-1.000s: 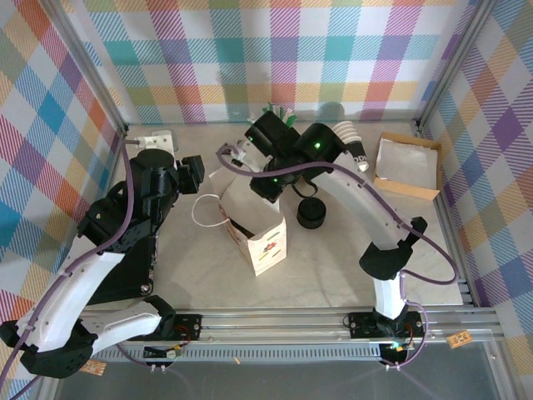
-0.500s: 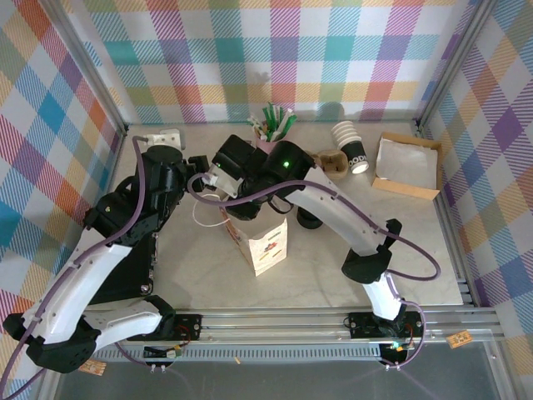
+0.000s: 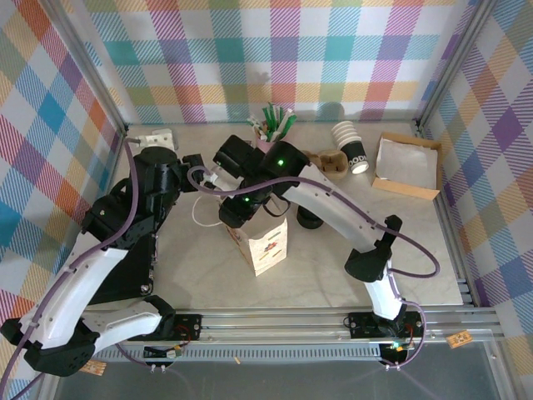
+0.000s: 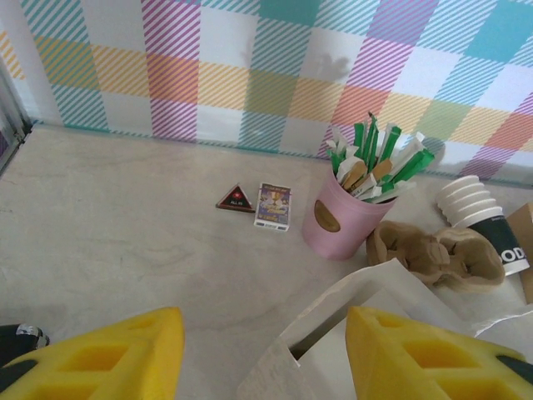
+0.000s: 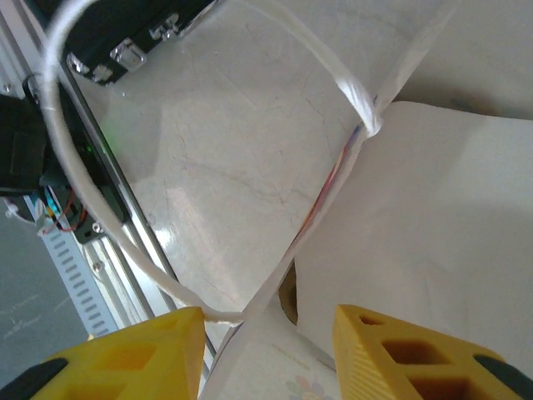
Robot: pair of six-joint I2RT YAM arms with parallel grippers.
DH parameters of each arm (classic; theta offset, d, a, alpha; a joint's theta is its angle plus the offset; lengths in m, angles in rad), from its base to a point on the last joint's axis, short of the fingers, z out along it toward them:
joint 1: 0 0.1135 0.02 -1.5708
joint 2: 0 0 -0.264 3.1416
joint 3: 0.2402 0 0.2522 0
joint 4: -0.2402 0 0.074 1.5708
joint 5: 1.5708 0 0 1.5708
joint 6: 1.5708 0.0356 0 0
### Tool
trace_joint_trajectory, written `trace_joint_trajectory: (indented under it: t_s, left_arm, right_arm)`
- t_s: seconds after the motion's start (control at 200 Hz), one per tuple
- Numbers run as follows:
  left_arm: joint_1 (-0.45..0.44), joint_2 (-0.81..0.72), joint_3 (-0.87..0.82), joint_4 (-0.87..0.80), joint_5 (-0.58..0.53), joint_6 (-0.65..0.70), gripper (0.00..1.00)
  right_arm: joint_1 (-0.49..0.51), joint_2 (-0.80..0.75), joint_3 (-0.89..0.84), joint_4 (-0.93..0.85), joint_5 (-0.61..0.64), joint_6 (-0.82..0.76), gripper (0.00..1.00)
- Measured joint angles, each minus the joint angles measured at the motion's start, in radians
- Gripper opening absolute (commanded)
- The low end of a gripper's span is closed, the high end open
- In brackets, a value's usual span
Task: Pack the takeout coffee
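White paper bag (image 3: 266, 243) stands mid-table in the top view, with the right arm (image 3: 333, 200) over its mouth. I can't locate the takeout coffee, possibly hidden under that arm. Left wrist: left gripper (image 4: 262, 350) part open, empty, just by the bag rim. Right wrist: right gripper (image 5: 266, 350) open, empty, straddling the rim beside the handle loop (image 5: 354, 92). I reckon a finger could snag the loop and tip the bag.

Two yellow fingers (image 5: 125, 350) stand apart at the bottom edge, with the rim of a white paper bag (image 5: 450, 217) between them. The bag's white cord handle (image 5: 348, 87) loops over the pale counter (image 5: 241, 142), near a metal rail (image 5: 79, 250).
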Motion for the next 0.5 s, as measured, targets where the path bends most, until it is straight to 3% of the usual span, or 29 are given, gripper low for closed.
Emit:
trace_joint_trajectory:
  t_s: [0.175,0.35,0.5]
  left_arm:
    - [0.000,0.004,0.000,0.007,0.009,0.002,0.53]
    - [0.000,0.066,0.035,0.023,0.066,0.016,0.52]
    - [0.000,0.157,0.105,0.030,0.145,0.033,0.51]
  right_arm:
    - [-0.030,-0.084,-0.053,0.094,0.077,0.056,0.46]
    - [-0.095,-0.309,-0.198,0.231,0.244,0.092,0.55]
    - [-0.277,-0.515,-0.370,0.332,0.349,0.148,0.58]
